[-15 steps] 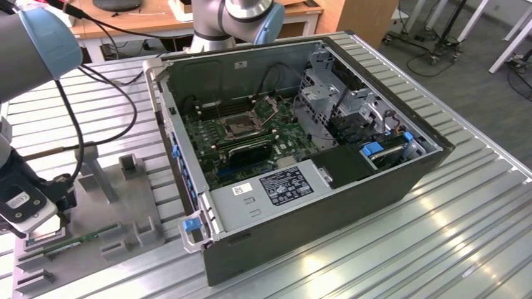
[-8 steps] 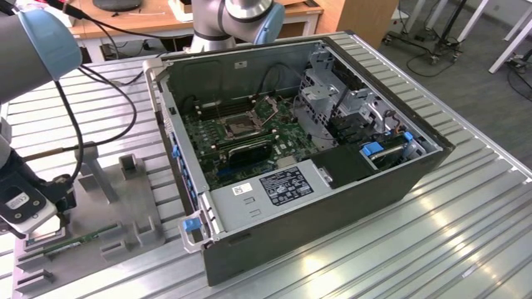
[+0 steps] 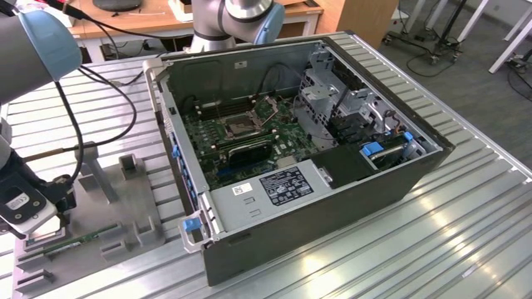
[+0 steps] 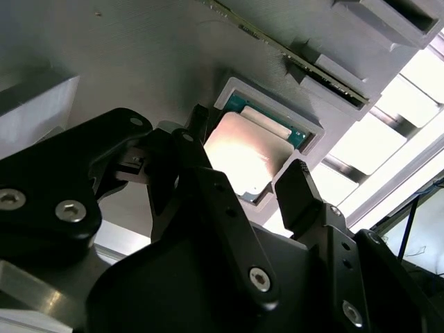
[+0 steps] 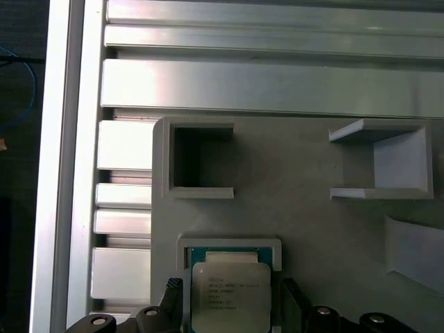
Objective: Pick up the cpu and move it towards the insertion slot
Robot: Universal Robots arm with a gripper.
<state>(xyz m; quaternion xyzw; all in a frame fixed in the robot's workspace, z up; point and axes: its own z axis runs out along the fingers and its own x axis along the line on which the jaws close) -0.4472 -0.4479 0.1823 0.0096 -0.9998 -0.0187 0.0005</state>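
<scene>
End effector (image 4: 248, 143) hangs released over the cpu (image 5: 230, 298), fingers (image 5: 173, 300) flanking it; we see the cpu lying in a grey pocket (image 5: 229, 243), the slot (image 3: 242, 124) at two o'clock from it in the exterior view

Robotics lab: robot arm (image 3: 234, 17), alu slotted bench (image 3: 465, 205), open PC case (image 3: 332, 227), wooden desk (image 3: 154, 23) & wheeled stands (image 3: 432, 51) in bkgd.
</scene>
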